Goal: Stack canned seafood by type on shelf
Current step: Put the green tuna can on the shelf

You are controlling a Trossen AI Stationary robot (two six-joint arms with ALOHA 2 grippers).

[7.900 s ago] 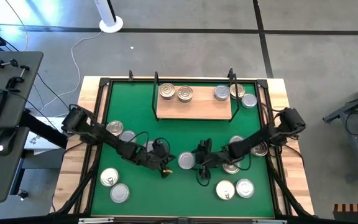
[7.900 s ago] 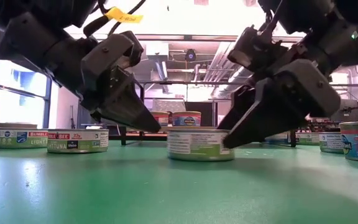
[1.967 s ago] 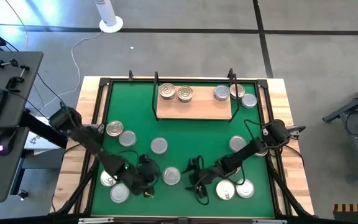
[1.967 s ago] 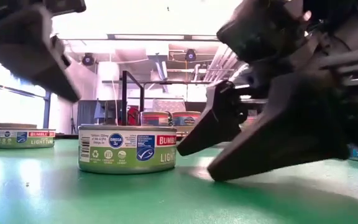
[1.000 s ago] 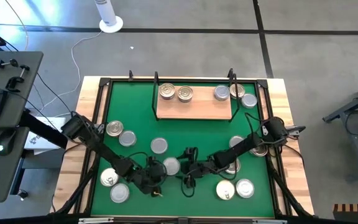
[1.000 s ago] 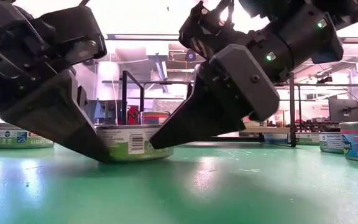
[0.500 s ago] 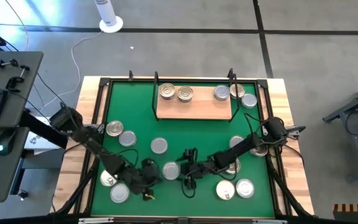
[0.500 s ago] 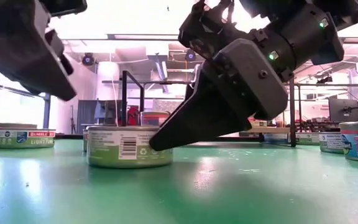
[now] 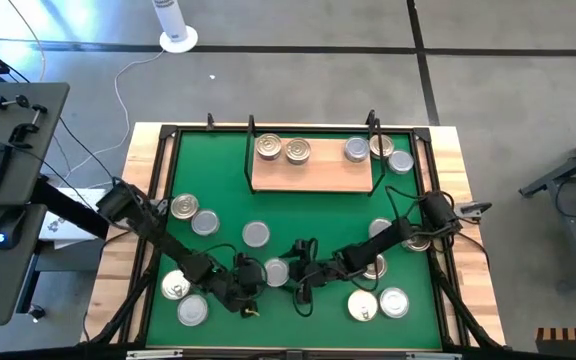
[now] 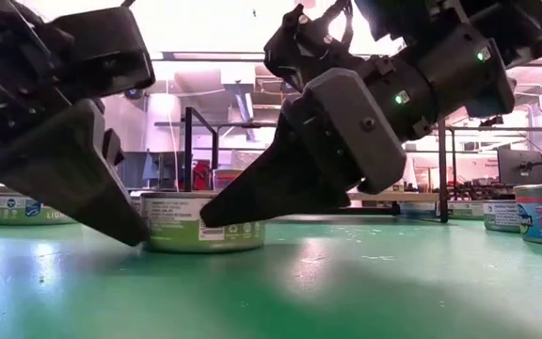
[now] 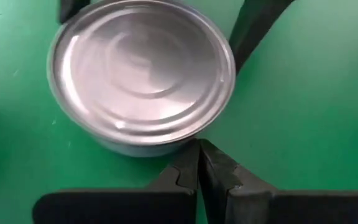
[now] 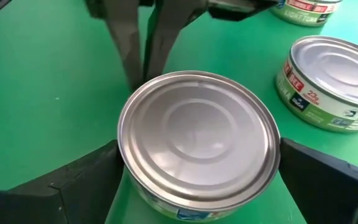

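While the right hand (image 12: 197,180) straddled a silver-lidded tuna can (image 12: 197,140) with fingers spread wide, the left hand (image 11: 199,163), pinched shut and empty, touched its rim

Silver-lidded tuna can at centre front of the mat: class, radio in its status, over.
Right claw open, straddling tuna can. Left claw shut, tips against can's side. Can upright on green mat, not lifted. Nothing else in the way.

- Can (image 10: 203,234), low view: both flanks covered by the left gripper (image 10: 111,221) and right gripper (image 10: 224,212); label only partly legible
- Can in right wrist view: lower wall cut off by the frame edge
- Shelf (image 9: 313,175) can labels: too small to read from above
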